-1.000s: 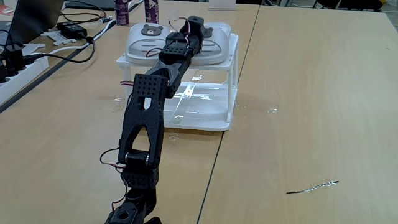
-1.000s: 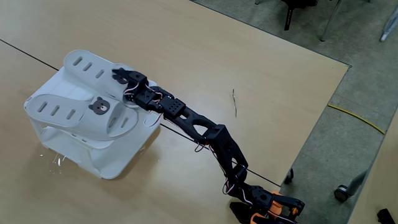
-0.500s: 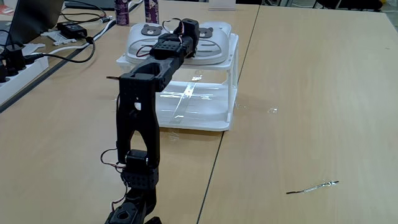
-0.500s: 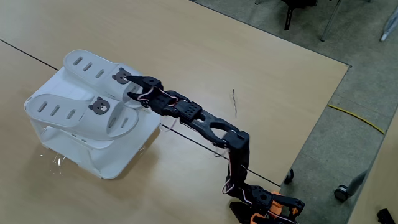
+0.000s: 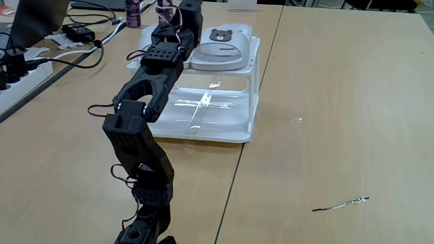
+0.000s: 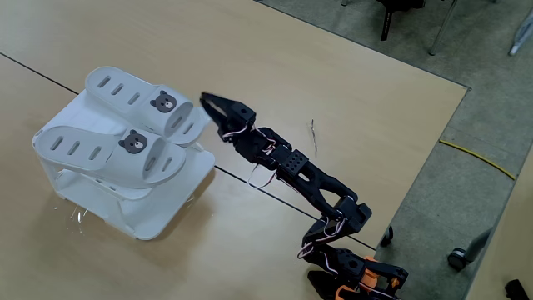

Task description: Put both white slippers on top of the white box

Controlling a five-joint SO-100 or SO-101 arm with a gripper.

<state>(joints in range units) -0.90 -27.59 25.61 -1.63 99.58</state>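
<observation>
Both white slippers lie side by side on top of the white box (image 6: 162, 202), bear badges toward the arm. In a fixed view from above, one slipper (image 6: 125, 90) is farther and the other slipper (image 6: 83, 148) nearer. My gripper (image 6: 211, 111) hovers just short of them, clear of both, nearly closed and empty. In a fixed view from behind the arm, the right slipper (image 5: 220, 49) shows fully. The arm covers most of the left slipper (image 5: 145, 49). The gripper (image 5: 184, 8) is raised above the box (image 5: 253, 74).
A laptop, power strip (image 5: 15, 76) and black cables (image 5: 74, 59) crowd the table's left side, with two bottles (image 5: 133, 12) behind the box. A thin wire (image 5: 341, 202) lies on the right half. The table's edge (image 6: 433, 158) drops to the floor.
The gripper let go of the far slipper, pulled back off the box top and rose. The arm folded toward its base. Both slippers stayed in place.
</observation>
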